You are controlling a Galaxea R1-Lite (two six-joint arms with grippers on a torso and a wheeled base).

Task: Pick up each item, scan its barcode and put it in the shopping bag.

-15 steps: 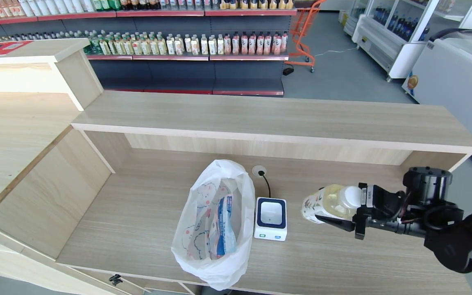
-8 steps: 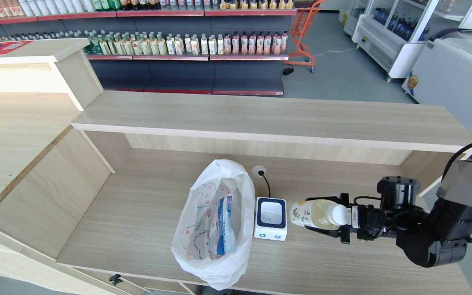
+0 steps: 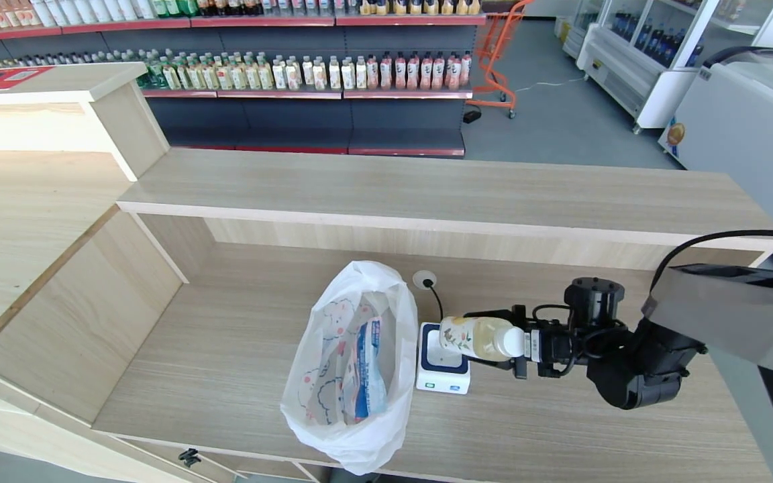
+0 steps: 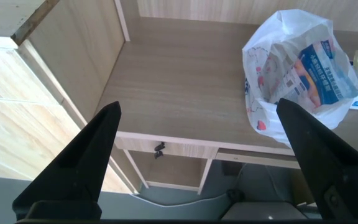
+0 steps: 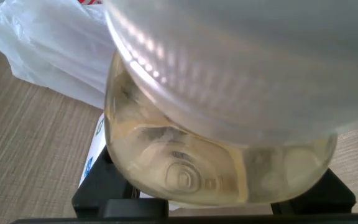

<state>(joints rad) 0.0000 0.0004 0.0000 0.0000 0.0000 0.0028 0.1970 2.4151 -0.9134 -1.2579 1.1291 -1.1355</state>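
Over the scanner: the bottle (image 3: pixel 477 337) hangs on its side just above the scanner (image 3: pixel 441 384), its base toward the bag and its cap toward the arm.
Right gripper (image 3: pixel 490 338): clamped on the bottle, with one finger on its far side and one on its near side.
Left gripper (image 4: pixel 197 162): fingers spread and holding nothing, above the counter (image 4: pixel 179 81) edge to the left of the bag.
Bag (image 3: pixel 353 409): stands open just left of the scanner, with packets inside.
Step in hand: most likely the scan itself; bagging comes after.
Doing it well: the barcode has to face the scanner's window, and I cannot tell where it sits on the label. A slow wrist roll with the bottle low, level and centred over the window, but not touching it, should find it.
Risk: the smooth, round bottle could twist in the grip during the roll. The bag's rim and the scanner's cable (image 3: pixel 435 295) are both close by.
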